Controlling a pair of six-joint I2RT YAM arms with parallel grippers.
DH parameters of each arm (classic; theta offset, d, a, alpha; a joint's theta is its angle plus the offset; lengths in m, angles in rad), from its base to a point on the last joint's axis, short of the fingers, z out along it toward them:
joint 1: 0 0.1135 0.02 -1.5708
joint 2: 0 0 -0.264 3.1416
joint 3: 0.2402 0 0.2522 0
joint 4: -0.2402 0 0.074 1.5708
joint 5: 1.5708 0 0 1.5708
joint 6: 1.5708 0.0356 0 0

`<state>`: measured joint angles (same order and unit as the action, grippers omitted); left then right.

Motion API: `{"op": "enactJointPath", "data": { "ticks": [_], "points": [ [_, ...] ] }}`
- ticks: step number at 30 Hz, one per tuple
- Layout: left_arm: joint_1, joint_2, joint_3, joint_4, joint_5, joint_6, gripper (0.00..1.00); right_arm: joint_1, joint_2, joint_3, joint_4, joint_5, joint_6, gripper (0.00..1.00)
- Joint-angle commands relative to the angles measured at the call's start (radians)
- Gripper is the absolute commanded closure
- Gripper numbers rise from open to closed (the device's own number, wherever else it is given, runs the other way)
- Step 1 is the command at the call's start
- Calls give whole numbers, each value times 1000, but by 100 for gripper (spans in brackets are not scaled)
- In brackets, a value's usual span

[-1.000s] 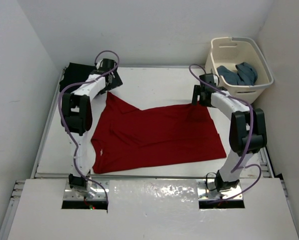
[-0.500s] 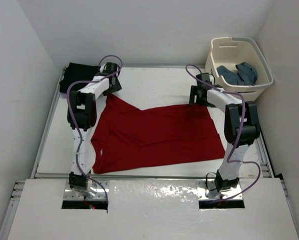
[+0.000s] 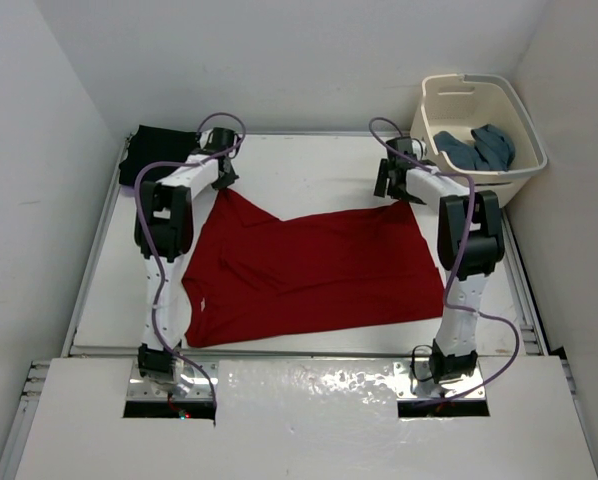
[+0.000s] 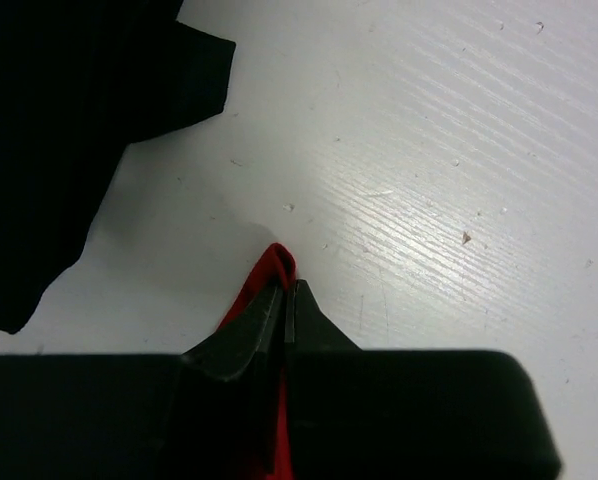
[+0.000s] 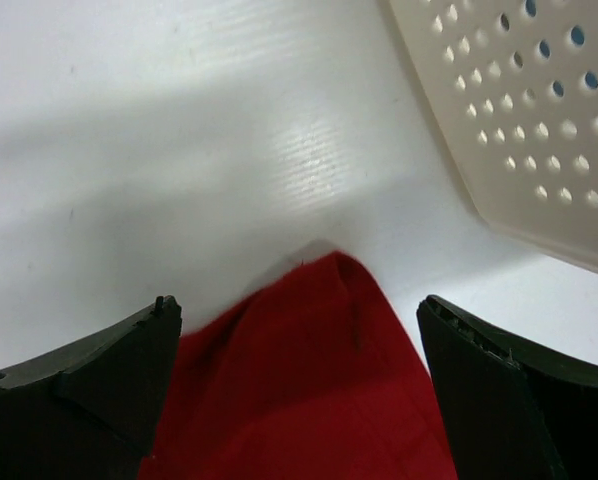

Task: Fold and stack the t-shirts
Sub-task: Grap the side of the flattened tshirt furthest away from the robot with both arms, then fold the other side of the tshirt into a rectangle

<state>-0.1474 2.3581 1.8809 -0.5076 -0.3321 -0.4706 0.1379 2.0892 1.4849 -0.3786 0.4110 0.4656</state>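
The red t-shirt (image 3: 314,270) lies spread flat in the middle of the table. My left gripper (image 3: 222,181) is at its far left corner, shut on a pinch of red cloth (image 4: 276,268) that pokes out past the tips of my left gripper (image 4: 287,287). My right gripper (image 3: 391,191) is at the far right corner, open, and that corner of the red t-shirt (image 5: 309,390) lies between the spread fingers of my right gripper (image 5: 299,306). A black t-shirt (image 3: 154,150) lies folded at the far left corner of the table, shown as a black t-shirt (image 4: 69,120) in the left wrist view. A teal t-shirt (image 3: 479,148) lies in the basket.
The cream laundry basket (image 3: 509,175) stands at the far right, and the basket's perforated wall (image 5: 519,110) is close to my right gripper. The white table (image 3: 309,160) has raised rails along its left and right sides.
My left gripper has shut on the far left corner of the red t-shirt. My right arm has swung farther back, its gripper now over the far right corner and still open.
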Motion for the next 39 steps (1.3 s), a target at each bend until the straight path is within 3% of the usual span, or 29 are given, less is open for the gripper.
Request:
{"op": "enactJointPath", "data": {
  "ticks": [1,7,10,11,14,17,24,29,33,39],
  "points": [
    [11,-77,-43,41,10,1,100,0,31,54,44,98,96,3],
    [11,-147,-88,72,8,4,100,-1,100,98,17,114,122,17],
    [11,-190,-118,78,24,3,100,-1,104,74,26,127,128,34],
    [11,-203,-130,86,28,3,100,0,106,68,32,144,128,48],
    [11,-264,-190,105,47,0,100,-1,104,58,44,150,119,68],
    [11,-341,-285,126,74,-5,100,-1,91,58,56,141,99,100],
    [5,-571,-523,127,127,-82,100,3,-40,0,86,123,28,100],
    [0,-834,-733,77,136,-154,100,6,-177,-141,110,98,-45,100],
    [0,-986,-819,-15,122,-189,100,6,-273,-230,125,88,-93,100],
    [-6,-1196,-1000,-127,218,-217,100,6,-380,-333,127,75,-128,100]
  ]
}}
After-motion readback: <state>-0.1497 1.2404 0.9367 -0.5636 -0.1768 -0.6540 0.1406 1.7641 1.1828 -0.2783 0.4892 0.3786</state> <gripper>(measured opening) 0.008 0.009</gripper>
